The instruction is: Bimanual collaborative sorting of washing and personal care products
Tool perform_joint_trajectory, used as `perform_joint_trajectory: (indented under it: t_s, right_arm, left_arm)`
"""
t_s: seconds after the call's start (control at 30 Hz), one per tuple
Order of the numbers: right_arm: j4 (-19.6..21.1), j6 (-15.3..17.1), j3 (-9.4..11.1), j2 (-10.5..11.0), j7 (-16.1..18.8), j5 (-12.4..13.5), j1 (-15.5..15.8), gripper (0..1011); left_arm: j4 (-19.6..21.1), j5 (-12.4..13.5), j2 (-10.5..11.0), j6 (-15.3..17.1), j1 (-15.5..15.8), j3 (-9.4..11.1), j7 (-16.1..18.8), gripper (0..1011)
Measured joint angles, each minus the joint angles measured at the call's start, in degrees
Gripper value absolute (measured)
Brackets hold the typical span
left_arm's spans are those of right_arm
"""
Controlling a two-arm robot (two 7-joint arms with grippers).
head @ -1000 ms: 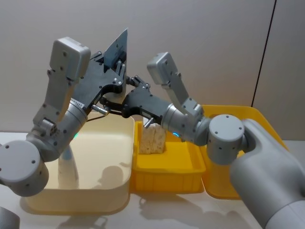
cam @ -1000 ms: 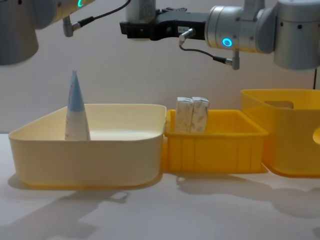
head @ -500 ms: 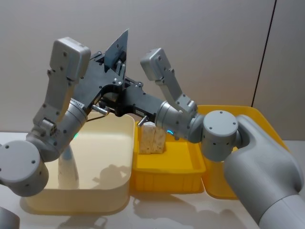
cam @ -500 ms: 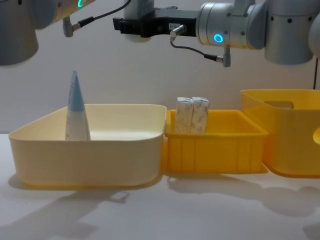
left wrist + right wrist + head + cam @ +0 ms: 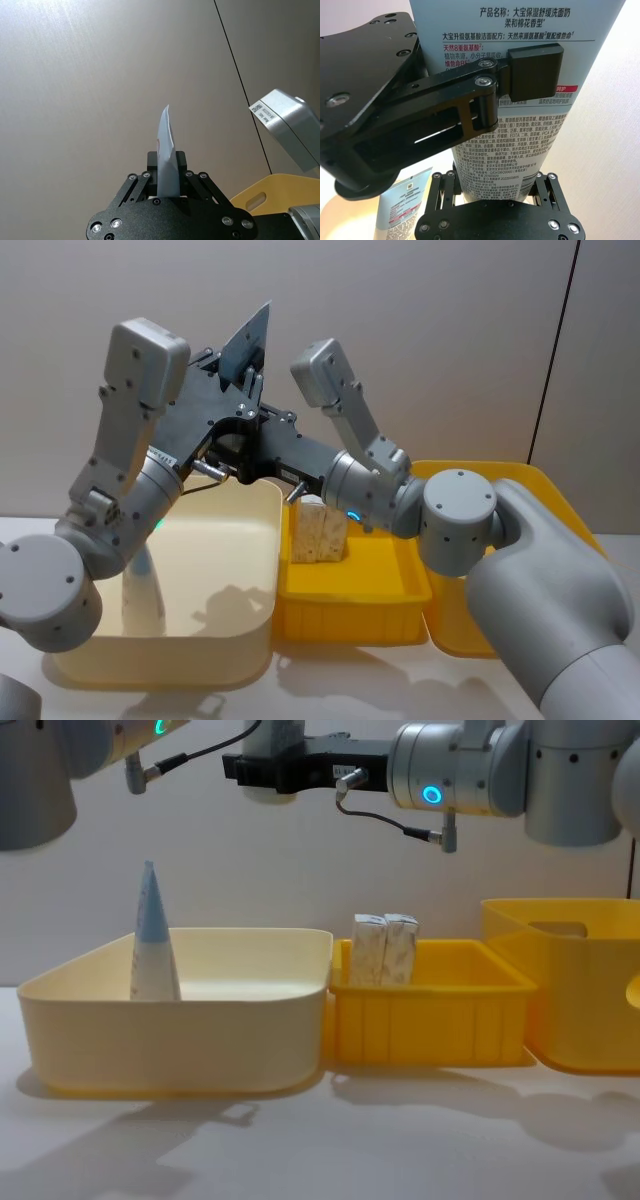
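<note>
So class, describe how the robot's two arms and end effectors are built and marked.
Both arms have light grey casings with rounded joints. The right arm carries a glowing blue ring light and a thin black cable looping beneath it. The left end effector and the right end effector are matte black metal linkages with visible screws; the right wrist view shows a rectangular black finger pad.

Three bins sit in a row on the table: a wide tub on the left, a smaller bin touching its right side, and a tall bin just beside that on the far right. One tube stands upright in the left part of the tub, and two packs stand side by side at the left end of the smaller bin. High above the tub's right edge, the left gripper and right gripper meet on a second tube held upright between them.
</note>
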State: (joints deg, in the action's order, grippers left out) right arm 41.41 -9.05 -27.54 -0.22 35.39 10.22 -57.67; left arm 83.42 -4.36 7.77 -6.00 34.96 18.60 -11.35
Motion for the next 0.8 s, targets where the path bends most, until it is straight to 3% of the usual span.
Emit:
perform_joint_trajectory:
  t_s: [0.5,0.8]
  right_arm:
    - [-0.2,0.1,-0.1,-0.1,0.2,0.1,-0.1,665]
    - [-0.2,0.1,-0.1,-0.2,0.2,0.1,-0.2,665]
  left_arm:
    - [0.0,0.0,0.0,0.0,0.0,0.0,0.0,218]
    - [0.0,0.0,0.0,0.0,0.0,0.0,0.0,492]
